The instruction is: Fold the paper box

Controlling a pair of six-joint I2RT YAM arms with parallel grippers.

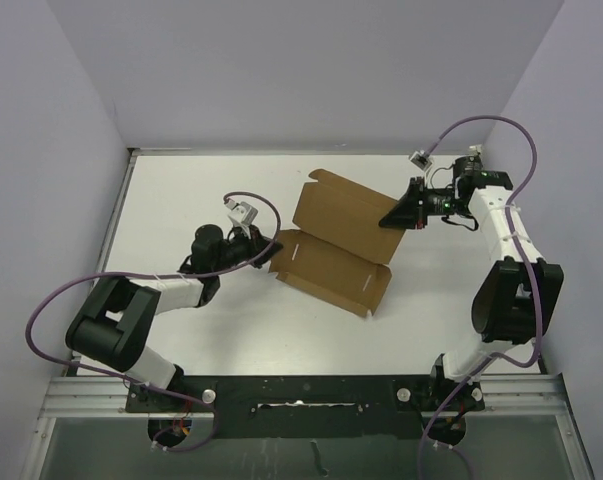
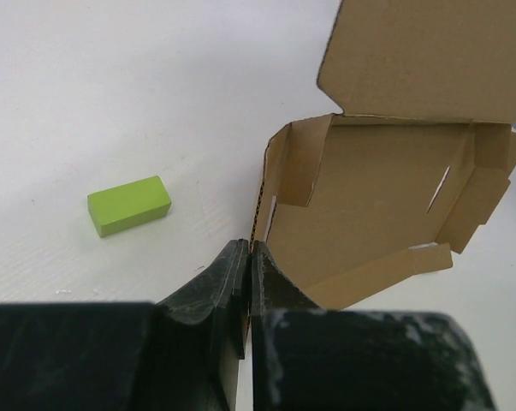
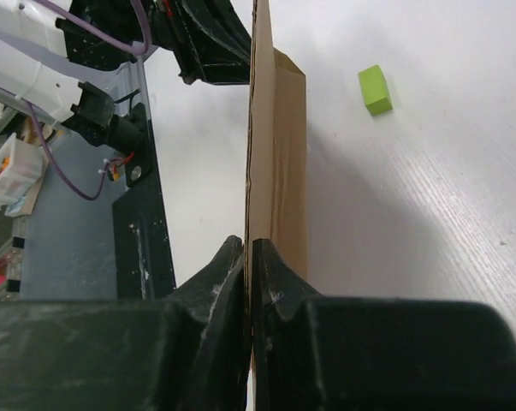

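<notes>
Your arms reach inward: left tool (image 1: 270,249) pinches the paper box (image 1: 333,240) by its side-wall edge, right tool (image 1: 388,220) clamps its upright panel's edge.

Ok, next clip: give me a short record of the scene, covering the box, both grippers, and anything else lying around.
task thing: paper box, brown cardboard, open, side flaps partly raised
left gripper: shut on the edge of a side wall of the box
right gripper: shut on a thin cardboard panel, seen edge-on
other: green block lying on the white table, apart from the box
</notes>
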